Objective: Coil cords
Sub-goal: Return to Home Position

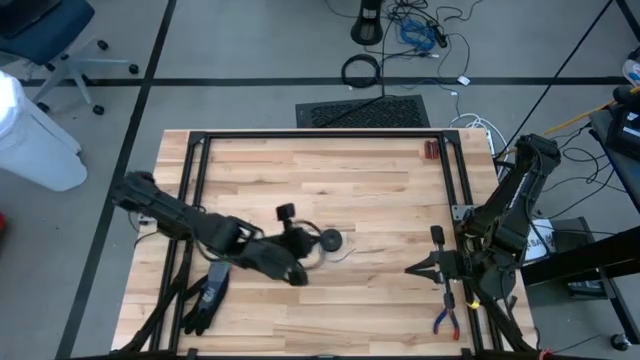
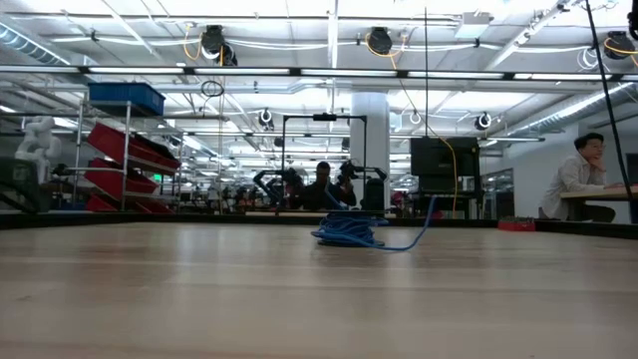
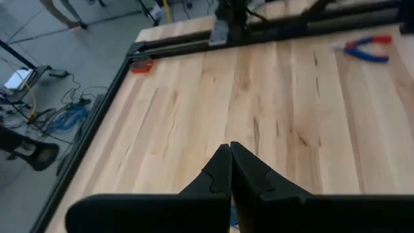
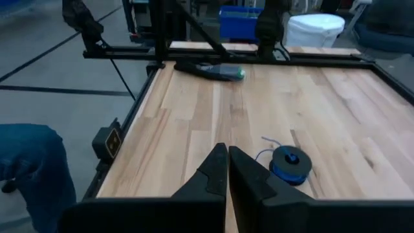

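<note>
The cords are one small round bundle of thin blue wire lying flat on the wooden table, with a thin tail curving off it. The bundle also shows in the low view and the right wrist view. My left gripper hangs shut above the table just left of the bundle, its fingers empty and pointing toward the table's right edge. My right gripper is shut and empty, right of the bundle and pointing left.
A black glove lies near the front left, also seen in the right wrist view. Red-handled pliers lie at the front right. A small red object sits at the far right. A black frame edges the table.
</note>
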You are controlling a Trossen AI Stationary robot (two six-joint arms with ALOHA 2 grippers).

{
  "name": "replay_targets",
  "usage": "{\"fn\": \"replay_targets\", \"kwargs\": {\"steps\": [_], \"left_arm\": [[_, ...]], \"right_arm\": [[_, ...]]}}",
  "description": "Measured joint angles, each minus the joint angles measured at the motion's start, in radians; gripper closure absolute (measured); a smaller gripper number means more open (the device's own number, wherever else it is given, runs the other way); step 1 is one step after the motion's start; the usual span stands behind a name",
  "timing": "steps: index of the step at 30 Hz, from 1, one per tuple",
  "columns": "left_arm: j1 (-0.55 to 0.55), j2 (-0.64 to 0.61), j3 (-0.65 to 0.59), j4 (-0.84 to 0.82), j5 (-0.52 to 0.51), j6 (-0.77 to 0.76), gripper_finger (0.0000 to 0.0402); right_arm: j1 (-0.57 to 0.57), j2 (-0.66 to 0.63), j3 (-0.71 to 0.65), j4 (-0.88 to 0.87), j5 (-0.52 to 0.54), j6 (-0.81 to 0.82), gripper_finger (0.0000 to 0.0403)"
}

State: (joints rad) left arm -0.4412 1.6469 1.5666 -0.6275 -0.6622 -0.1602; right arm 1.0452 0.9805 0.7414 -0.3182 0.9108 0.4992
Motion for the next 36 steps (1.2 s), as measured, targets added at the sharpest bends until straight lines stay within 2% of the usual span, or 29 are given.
{"fn": "replay_targets", "kwargs": {"steps": [4,9,14,18,23,27,31,36], "left_arm": [[0.002,-0.143,-0.215,0.159,0.002,-0.017,0.04],[0.002,-0.292,-0.418,0.309,0.002,-0.014,0.04],[0.008,-0.434,-0.647,0.583,0.035,0.085,0.04],[0.038,-0.54,-0.804,0.699,0.063,0.102,0.04],[0.08,-0.66,-0.903,0.725,0.128,0.096,0.04],[0.109,-0.741,-0.943,0.725,0.193,0.116,0.04],[0.15,-0.78,-0.992,0.762,0.319,0.145,0.04],[0.206,-0.82,-1.066,0.794,0.347,0.14,0.04]], "right_arm": [[-0.022,-0.027,0.0,0.001,0.0,-0.039,0.0403],[-0.064,-0.089,0.0,-0.022,-0.009,-0.055,0.0403],[-0.141,-0.164,-0.005,-0.035,-0.101,-0.131,0.0403],[-0.211,-0.229,-0.039,-0.028,-0.155,-0.184,0.0403],[-0.302,-0.33,-0.15,0.017,-0.212,-0.213,0.0403],[-0.376,-0.42,-0.274,0.167,-0.287,-0.271,0.0403],[-0.459,-0.495,-0.412,0.355,-0.371,-0.325,0.0403],[-0.565,-0.533,-0.549,0.576,-0.501,-0.359,0.0403]]}}
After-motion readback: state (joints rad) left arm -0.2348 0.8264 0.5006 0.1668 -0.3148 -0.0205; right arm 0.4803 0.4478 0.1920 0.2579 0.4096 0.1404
